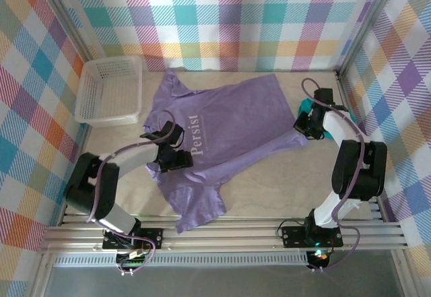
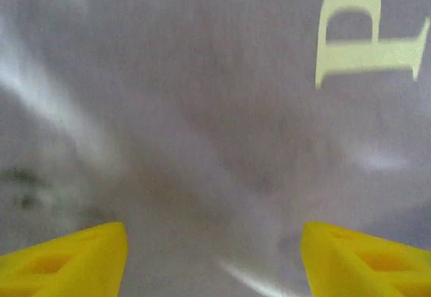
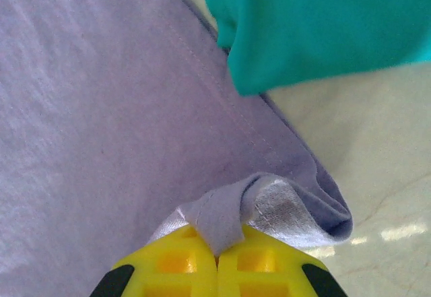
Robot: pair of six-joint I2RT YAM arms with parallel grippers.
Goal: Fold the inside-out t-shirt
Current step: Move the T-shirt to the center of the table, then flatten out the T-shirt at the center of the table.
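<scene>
The lavender t-shirt lies spread across the table, with pale "Persist" lettering near its left side. My left gripper hovers low over the shirt's left part, open, its yellow fingers wide apart above bare fabric and a letter "P". My right gripper is at the shirt's right edge, shut on a pinched fold of the hem. The purple cloth stretches away from it.
A teal-green t-shirt lies bunched at the right, partly under my right arm, and its edge overlaps the purple hem. A white basket stands at the back left. Checkered walls enclose the table.
</scene>
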